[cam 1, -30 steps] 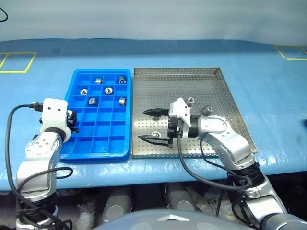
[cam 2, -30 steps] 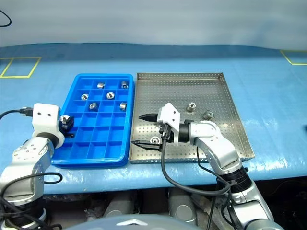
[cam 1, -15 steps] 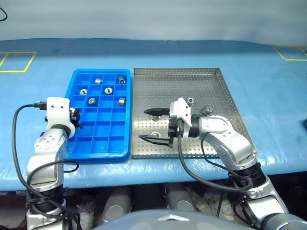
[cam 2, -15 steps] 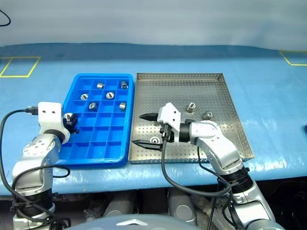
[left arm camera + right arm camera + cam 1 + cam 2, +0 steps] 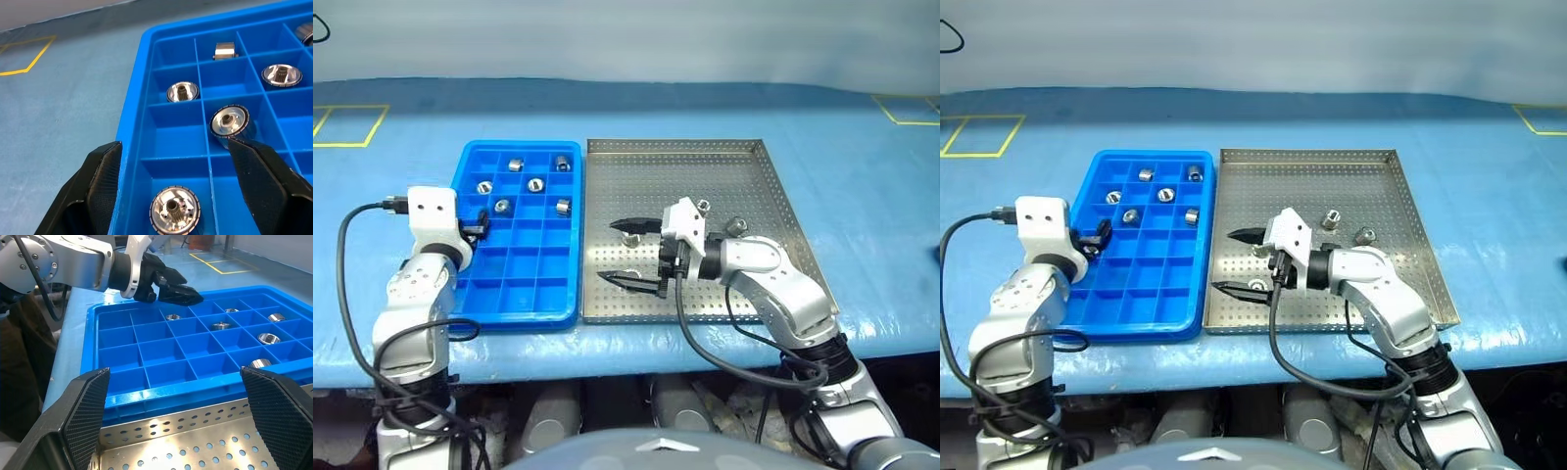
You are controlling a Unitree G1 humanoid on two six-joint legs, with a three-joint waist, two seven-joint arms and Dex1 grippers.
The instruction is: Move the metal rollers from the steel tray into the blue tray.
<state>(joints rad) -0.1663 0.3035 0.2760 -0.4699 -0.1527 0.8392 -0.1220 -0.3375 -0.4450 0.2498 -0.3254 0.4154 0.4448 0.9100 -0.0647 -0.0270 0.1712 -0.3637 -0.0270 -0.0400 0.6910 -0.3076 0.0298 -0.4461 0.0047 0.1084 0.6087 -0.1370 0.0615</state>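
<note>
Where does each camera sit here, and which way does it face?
Head stereo pair: looks forward and down over both arms at the blue tray, steel tray, open left gripper and open right gripper.
Left wrist: looks along its own fingers into the blue tray, where metal rollers lie.
Right wrist: looks along its own fingers from the steel tray across the blue tray.
Shared: the right wrist view also catches the left gripper; both wrist views show the same rollers.
</note>
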